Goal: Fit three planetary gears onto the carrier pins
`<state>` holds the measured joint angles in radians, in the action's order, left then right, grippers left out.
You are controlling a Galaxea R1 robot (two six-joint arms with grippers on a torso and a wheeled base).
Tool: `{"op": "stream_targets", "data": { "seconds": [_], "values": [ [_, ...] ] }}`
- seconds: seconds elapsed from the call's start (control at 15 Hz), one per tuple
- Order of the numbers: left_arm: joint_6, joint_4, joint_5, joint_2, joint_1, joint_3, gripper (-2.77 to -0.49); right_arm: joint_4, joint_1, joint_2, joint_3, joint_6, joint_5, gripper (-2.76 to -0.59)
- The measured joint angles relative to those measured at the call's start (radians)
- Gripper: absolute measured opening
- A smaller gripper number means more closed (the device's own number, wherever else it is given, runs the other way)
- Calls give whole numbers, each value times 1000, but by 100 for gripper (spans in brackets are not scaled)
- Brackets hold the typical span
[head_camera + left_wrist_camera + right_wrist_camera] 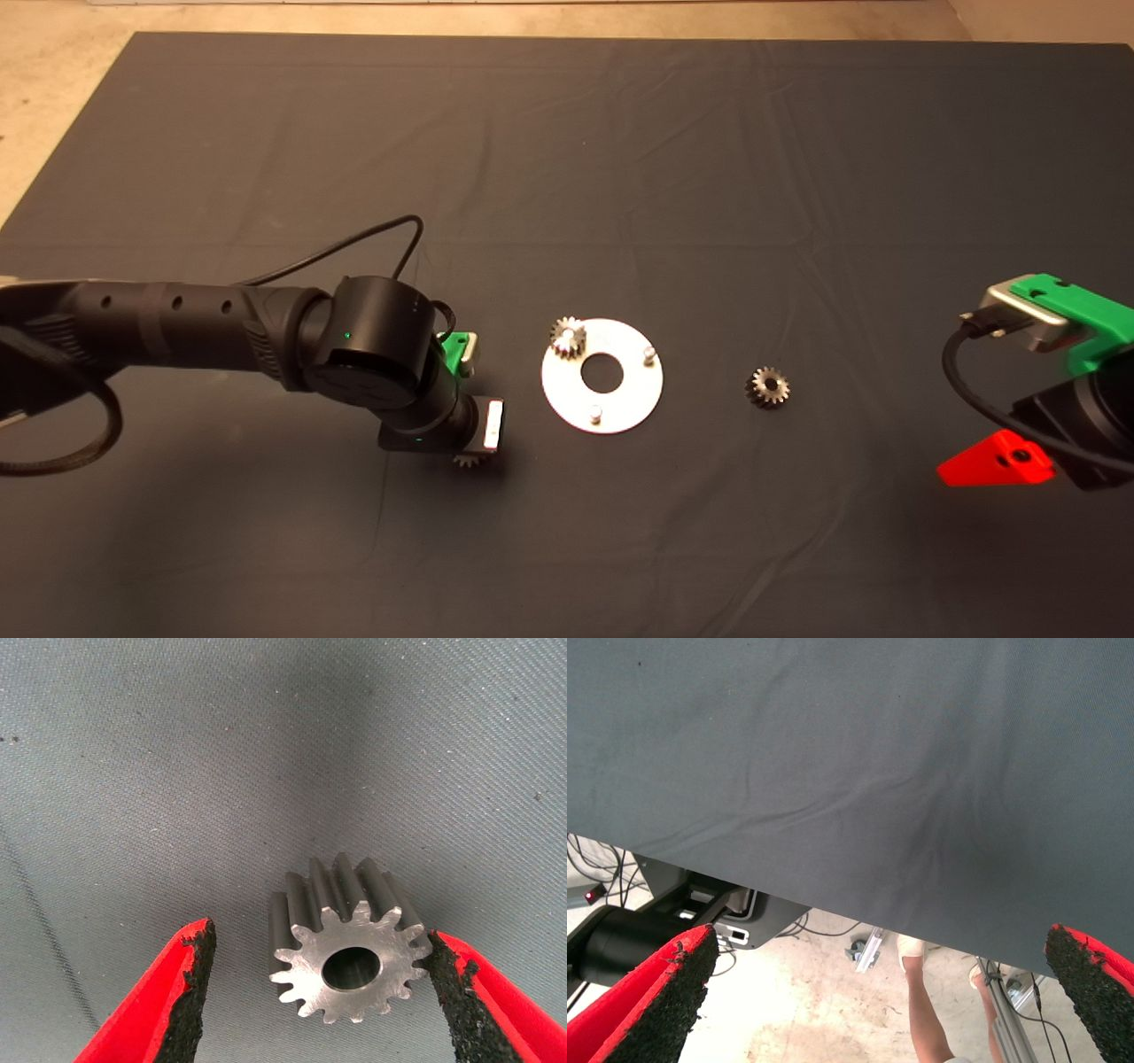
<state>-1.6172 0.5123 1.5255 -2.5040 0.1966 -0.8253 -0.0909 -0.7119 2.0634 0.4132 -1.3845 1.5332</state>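
Observation:
The silver disc lies mid-mat. One planetary gear sits on its far-left carrier pin. Two carrier pins stand bare. A second gear lies on the mat to the right of the disc. A third gear lies left of the disc, peeking out under the left wrist. My left gripper is open around it; one pad touches its teeth, and the other pad stands apart. My right gripper waits open at the mat's right edge.
The dark mat shows soft creases. A black cable loops above the left arm. Beyond the mat's edge, the right wrist view shows the floor, cables and a person's leg.

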Motion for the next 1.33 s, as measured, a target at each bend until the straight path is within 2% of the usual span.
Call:
{"op": "stream_targets", "data": {
  "seconds": [0.73, 0.93, 1.13, 1.2, 1.33],
  "values": [
    [-7, 0, 0, -1, 0, 8, -161, 0, 0, 0, 0, 0, 0, -61],
    [-9, 0, 0, -14, 0, 10, -175, 0, 0, 0, 0, 0, 0, -61],
    [-12, 0, 0, -18, 0, 10, -178, 0, 0, 0, 0, 0, 0, -61],
    [-12, 0, 0, -20, 0, 10, -188, 0, 0, 0, 0, 0, 0, -61],
    [-11, 0, 0, -20, -7, 10, -191, 0, 0, 0, 0, 0, 0, -61]
  ]
}}
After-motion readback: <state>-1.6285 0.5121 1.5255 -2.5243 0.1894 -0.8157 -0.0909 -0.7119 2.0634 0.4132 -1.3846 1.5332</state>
